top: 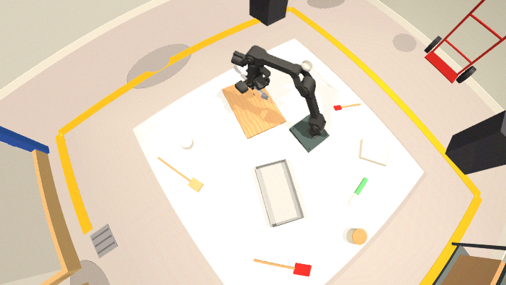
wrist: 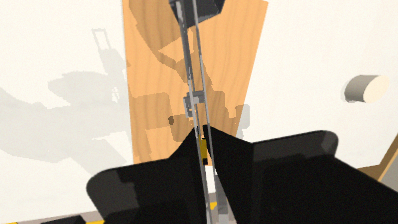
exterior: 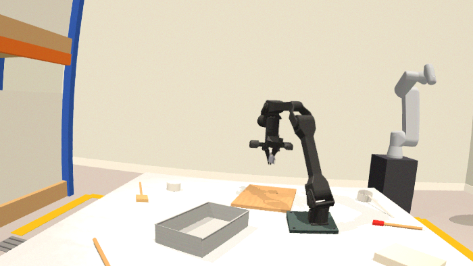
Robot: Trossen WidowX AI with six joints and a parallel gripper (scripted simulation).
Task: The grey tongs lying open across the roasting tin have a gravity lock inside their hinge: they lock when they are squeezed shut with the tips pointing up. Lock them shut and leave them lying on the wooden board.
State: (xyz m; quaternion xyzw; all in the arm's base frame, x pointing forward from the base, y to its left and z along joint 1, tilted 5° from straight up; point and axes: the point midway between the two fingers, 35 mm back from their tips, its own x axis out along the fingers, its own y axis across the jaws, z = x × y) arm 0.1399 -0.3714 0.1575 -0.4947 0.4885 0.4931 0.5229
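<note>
My gripper [top: 256, 89] [exterior: 271, 156] [wrist: 201, 130] points down high above the wooden board [top: 253, 124] [exterior: 287, 202] [wrist: 242, 40], shut on the grey tongs [top: 264, 95] [exterior: 271, 159] [wrist: 193, 101]. The tongs lie roughly level across the fingers, their two arms squeezed close together, with a dark block at the top end in the wrist view. The exterior camera sees them nearly end-on. Whether the hinge lock is engaged cannot be seen. The roasting tin [top: 271, 165] [exterior: 179, 240] stands empty, away from the gripper.
A white round pot [top: 186, 142] [exterior: 173, 185] [wrist: 367, 89] and a yellow spatula [top: 195, 184] [exterior: 142, 198] are left of the board. A pale pan [top: 306, 66] [exterior: 365, 196] and red brush [top: 337, 107] [exterior: 378, 223] lie beyond the arm. A cream block [top: 374, 152] lies right.
</note>
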